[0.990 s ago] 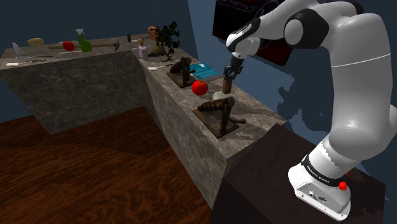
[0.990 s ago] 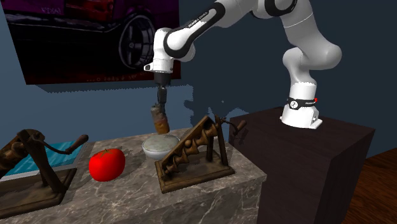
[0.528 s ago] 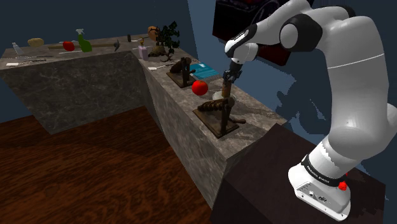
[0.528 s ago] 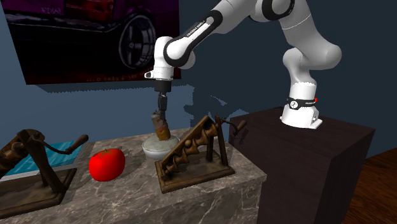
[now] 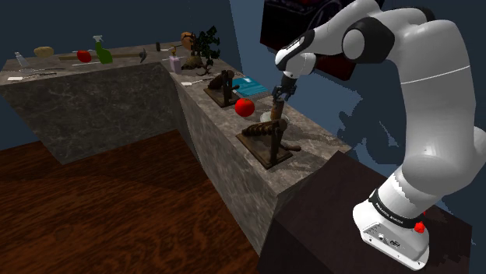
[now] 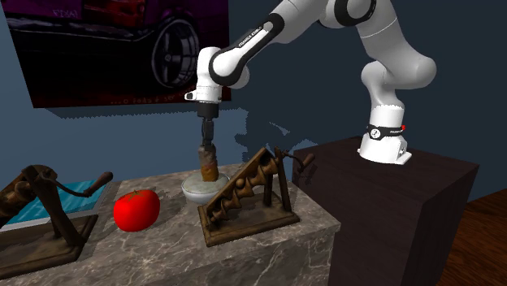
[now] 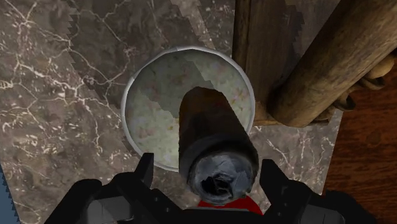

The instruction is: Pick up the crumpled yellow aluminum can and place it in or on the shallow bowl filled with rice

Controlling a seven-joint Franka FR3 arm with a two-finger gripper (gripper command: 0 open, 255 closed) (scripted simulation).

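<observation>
Can [image 6: 209,165]: brownish, crumpled, upright in rice bowl [image 6: 192,193] near counter's [image 6: 162,236] end; top between open pincer's [image 6: 208,140] fingers, ungripped.

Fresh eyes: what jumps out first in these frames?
The black gripper, fingers apart, hangs right over a brownish crumpled can standing upright in the pale bowl on the marble counter. Beside the bowl sit a glossy red tomato and a wooden screw press.
</observation>
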